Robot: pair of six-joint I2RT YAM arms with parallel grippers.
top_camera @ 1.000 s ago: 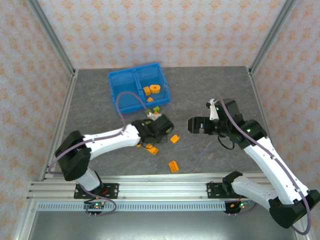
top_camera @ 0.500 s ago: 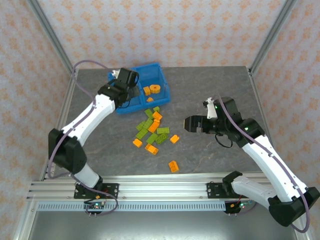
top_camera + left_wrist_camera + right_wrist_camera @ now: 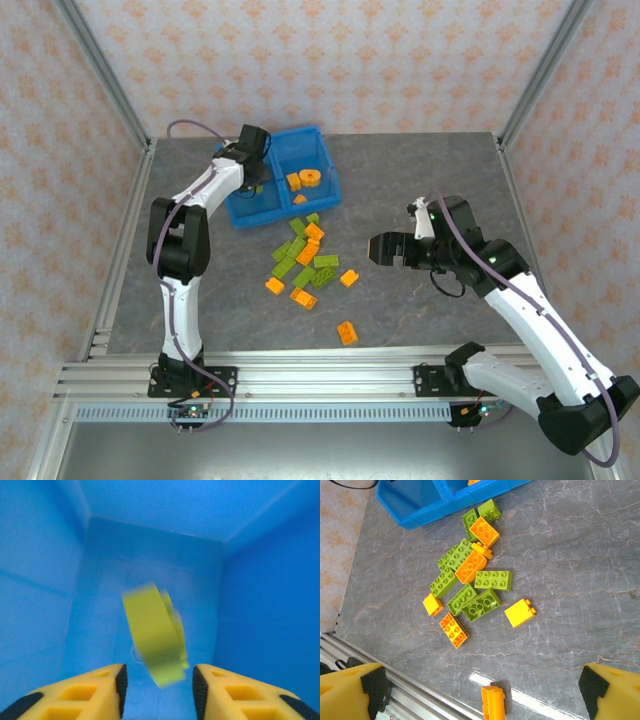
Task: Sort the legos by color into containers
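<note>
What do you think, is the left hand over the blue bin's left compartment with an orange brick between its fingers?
Not quite. The brick the left hand has just let go of is green, not orange, as the left wrist view shows. That hand is over the left compartment of the blue bin.

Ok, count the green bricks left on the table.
8 green bricks in one cluster: two by the bin, three on the left, one on the right, two on the near side. More may hide underneath.
</note>
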